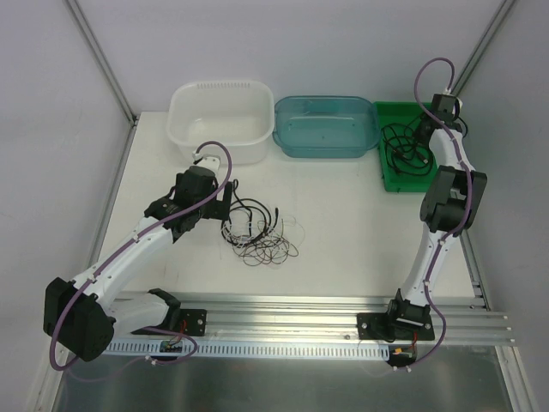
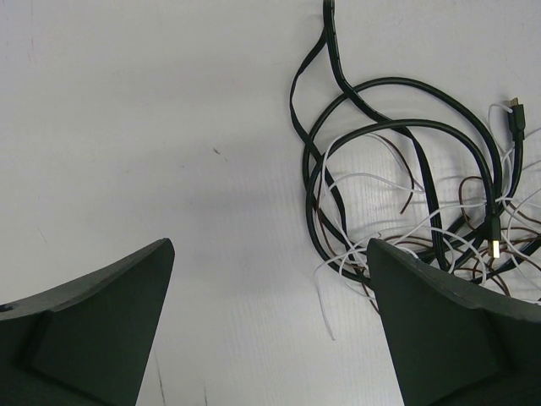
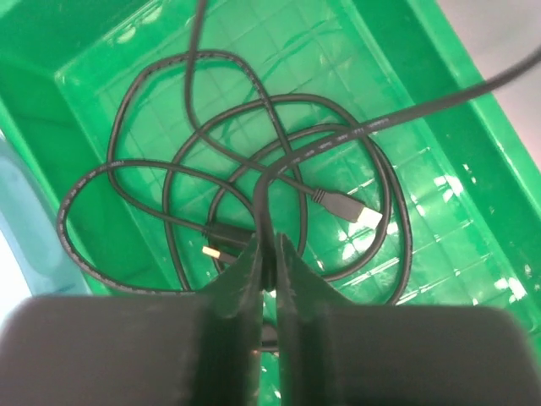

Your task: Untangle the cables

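Left gripper [image 2: 269, 262] is spread above the table [image 2: 127, 127], left of the tangled cables [image 1: 257, 233]. Right gripper [image 3: 269, 245] pinches 1 black cable [image 3: 338, 135] over the far-right green bin [image 3: 473, 169].

Just right of the dark grey left claw [image 2: 270, 245], a black cable [image 2: 397, 81], thin white cord [image 2: 363, 176] and brown wires [image 2: 461, 199] cross the white worktop [image 2: 127, 127]. Ahead of the right claw [image 3: 269, 241], a black USB cord [image 3: 406, 117] fills a bright green, grid-patterned bin [image 3: 279, 59].

No text, labels or numbers are readable.
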`<act>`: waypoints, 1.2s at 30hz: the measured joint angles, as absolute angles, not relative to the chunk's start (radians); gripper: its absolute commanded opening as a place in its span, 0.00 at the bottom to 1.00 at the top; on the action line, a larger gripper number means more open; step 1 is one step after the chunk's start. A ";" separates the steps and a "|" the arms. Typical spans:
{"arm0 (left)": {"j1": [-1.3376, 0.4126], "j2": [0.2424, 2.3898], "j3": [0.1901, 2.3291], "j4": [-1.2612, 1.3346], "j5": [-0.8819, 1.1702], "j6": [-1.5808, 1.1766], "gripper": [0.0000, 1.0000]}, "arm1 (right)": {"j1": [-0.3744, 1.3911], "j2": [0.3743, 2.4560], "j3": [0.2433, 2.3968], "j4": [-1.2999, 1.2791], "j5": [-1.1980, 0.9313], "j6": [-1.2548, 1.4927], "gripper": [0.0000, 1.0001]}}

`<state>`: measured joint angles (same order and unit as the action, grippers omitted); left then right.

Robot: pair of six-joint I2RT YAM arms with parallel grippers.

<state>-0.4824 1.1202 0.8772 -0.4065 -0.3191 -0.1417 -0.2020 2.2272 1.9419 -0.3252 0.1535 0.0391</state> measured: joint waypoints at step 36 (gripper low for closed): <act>-0.482 1.093 0.880 -0.407 -0.297 -0.142 0.99 | -0.304 2.083 1.592 -0.163 -0.532 0.231 0.01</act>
